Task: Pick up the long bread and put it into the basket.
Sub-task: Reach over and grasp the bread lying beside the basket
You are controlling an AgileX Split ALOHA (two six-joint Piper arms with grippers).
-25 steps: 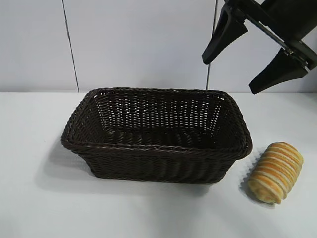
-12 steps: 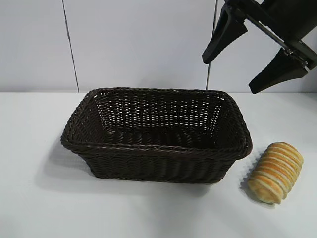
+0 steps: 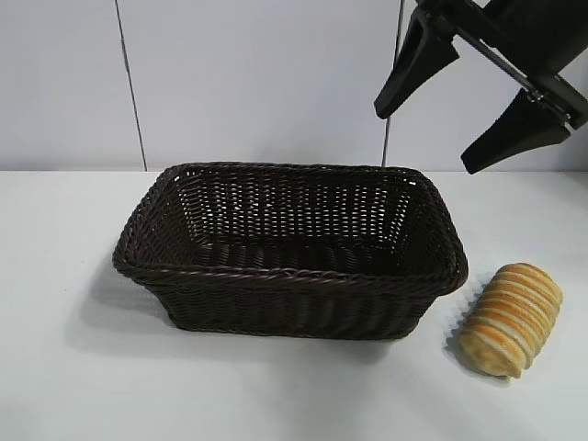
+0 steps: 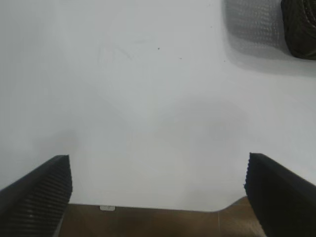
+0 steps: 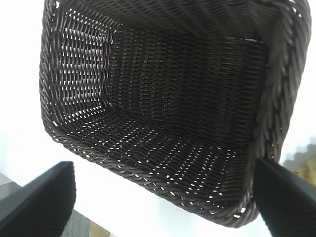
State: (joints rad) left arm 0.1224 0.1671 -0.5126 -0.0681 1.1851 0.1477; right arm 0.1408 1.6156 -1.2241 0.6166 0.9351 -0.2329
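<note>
- Basket (image 3: 289, 248) at table (image 3: 64, 367) centre, long side toward the camera, braided rim unbroken, interior bare.
- Long bread (image 3: 512, 318) on the table just right of the basket's near right corner, apart from the wicker by a narrow gap, lying at a slant with its far end higher in frame.
- Right gripper (image 3: 471, 95) high above the far right corner of the basket, fingers spread wide, nothing between them, well clear of rim and loaf.
- Right wrist view: basket (image 5: 163, 113) interior fills the frame, a sliver of loaf (image 5: 305, 160) past its rim.
- Left gripper (image 4: 158, 192) over bare table well left of the basket, fingers wide apart, holding nothing; only a corner of wicker (image 4: 298, 27) in its view.
- Open tabletop left of and nearer than the basket; free strip around the loaf toward the near right.
</note>
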